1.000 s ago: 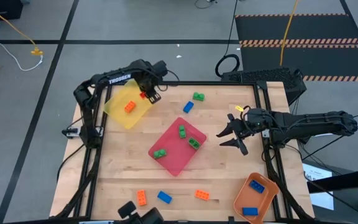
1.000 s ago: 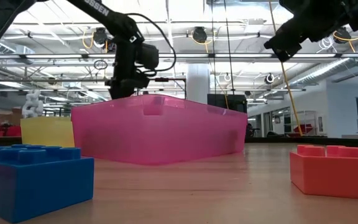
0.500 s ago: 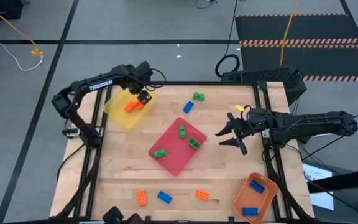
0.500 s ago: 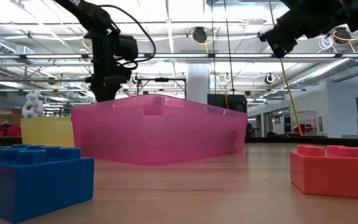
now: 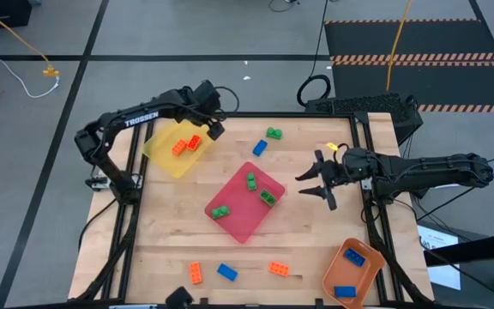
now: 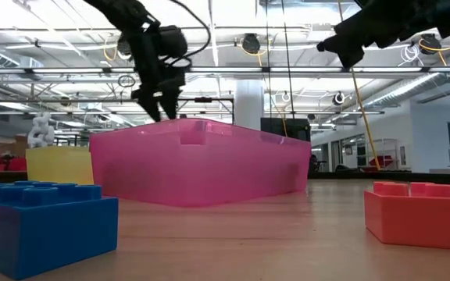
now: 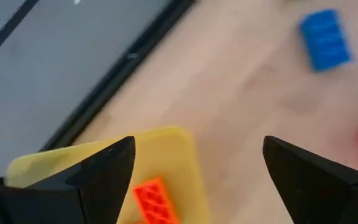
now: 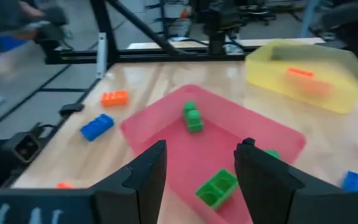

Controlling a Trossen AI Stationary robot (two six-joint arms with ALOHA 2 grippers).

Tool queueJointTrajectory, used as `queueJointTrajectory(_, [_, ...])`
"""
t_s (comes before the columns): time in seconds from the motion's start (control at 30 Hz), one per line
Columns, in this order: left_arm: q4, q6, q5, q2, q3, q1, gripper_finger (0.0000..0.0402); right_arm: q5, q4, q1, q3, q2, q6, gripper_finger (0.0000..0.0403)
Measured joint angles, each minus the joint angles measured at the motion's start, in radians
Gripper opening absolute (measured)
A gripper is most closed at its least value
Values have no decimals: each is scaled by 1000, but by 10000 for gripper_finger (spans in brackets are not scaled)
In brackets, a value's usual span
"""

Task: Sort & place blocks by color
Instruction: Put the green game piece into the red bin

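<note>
**Left fingers spread wide over the yellow tray, two orange bricks inside**

Nearest the front edge of the table (image 5: 170, 249), three loose bricks lie in a row: an orange brick (image 5: 195, 273), a blue brick (image 5: 226, 272) beside it, and another orange one (image 5: 279, 269) further to my right. At the front right corner sits the orange tray (image 5: 352, 272), two blue bricks (image 5: 355, 257) inside it.

Moving up the table, the pink tray (image 5: 245, 202) sits tilted in the middle with three green bricks (image 5: 267, 197) in it. My right gripper (image 5: 314, 182) hovers just beside that tray, fingers parted and empty, well above the wood.

Further back, a blue brick (image 5: 259, 148) and a green brick (image 5: 274, 133) lie loose on the table, close together, between the pink tray and the far edge.

At the far left, the yellow tray (image 5: 165, 155) holds two orange bricks (image 5: 185, 146), touching or nearly so. My left gripper (image 5: 213, 126) hangs above that tray's far right corner, fingers (image 7: 104, 171) released and spread, nothing between them. Through my left wrist I see one orange brick (image 7: 156, 199) lying flat on the yellow floor below.
</note>
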Motion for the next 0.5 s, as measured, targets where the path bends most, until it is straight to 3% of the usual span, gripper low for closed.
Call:
queueJointTrajectory(0.3, [-92,18,47,-11,24,-262,353,215,-98,0,0,15,-18,176])
queueJointTrajectory(0.5, [-81,-36,52,-11,24,-439,353,244,-74,0,-1,80,5,176])
